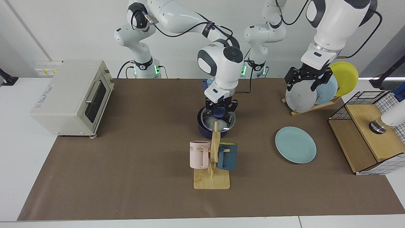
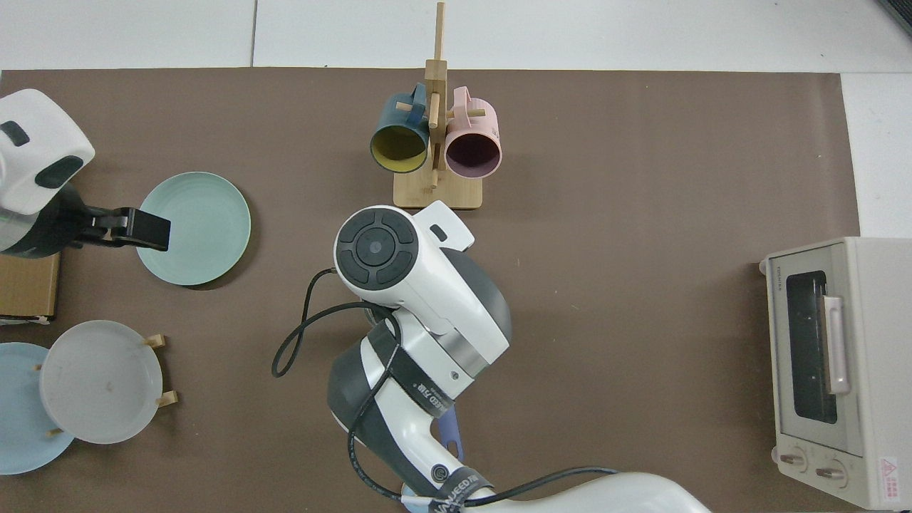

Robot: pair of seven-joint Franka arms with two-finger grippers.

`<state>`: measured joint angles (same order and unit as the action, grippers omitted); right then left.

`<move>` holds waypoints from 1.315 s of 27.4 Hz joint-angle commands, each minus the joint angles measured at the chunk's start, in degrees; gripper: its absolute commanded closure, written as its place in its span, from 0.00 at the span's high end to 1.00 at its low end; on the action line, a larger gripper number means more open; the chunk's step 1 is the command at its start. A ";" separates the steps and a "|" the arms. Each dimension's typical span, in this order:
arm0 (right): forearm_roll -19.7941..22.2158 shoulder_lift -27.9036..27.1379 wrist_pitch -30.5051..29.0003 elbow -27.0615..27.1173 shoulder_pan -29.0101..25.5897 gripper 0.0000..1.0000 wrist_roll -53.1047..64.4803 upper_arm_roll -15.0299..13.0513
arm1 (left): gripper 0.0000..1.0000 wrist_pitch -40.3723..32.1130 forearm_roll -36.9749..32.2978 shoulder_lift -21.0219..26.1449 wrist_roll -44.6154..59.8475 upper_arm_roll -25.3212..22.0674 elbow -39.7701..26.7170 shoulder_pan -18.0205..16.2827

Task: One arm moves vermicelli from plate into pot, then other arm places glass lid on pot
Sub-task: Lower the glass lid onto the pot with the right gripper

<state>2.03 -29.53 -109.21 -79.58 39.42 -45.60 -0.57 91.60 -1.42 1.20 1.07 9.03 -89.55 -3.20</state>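
The navy pot (image 1: 205, 130) stands at mid-table, just behind the mug rack. White vermicelli (image 1: 214, 121) lies inside it and shows through the glass lid (image 1: 228, 121). My right gripper (image 1: 220, 110) points straight down and is shut on the lid's blue knob. The lid sits at the pot's rim, slightly toward the view's right; I cannot tell whether it rests fully. From above, my right arm hides the pot except its blue handle (image 2: 449, 434). The light-teal plate (image 1: 295, 145) (image 2: 194, 228) lies bare. My left gripper (image 1: 305, 79) (image 2: 146, 232) waits open and empty high above the light-teal plate.
A wooden mug rack (image 1: 212, 182) with a pink mug (image 1: 199, 154) and a dark-teal mug (image 1: 227, 156) stands right in front of the pot. A toaster oven (image 1: 72, 95) is on one side. The plate rack (image 1: 311, 95) and a wire basket (image 1: 370, 133) are on the other.
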 commanded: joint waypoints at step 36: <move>-0.09 3.69 -2.15 -6.11 -1.18 0.07 0.78 -0.22 | 1.00 3.15 0.71 -1.47 -0.72 -1.21 -1.41 -0.05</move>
<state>2.04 -27.42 -110.50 -83.09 39.10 -45.59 -0.83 94.63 -1.41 1.19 0.95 8.20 -89.55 -3.33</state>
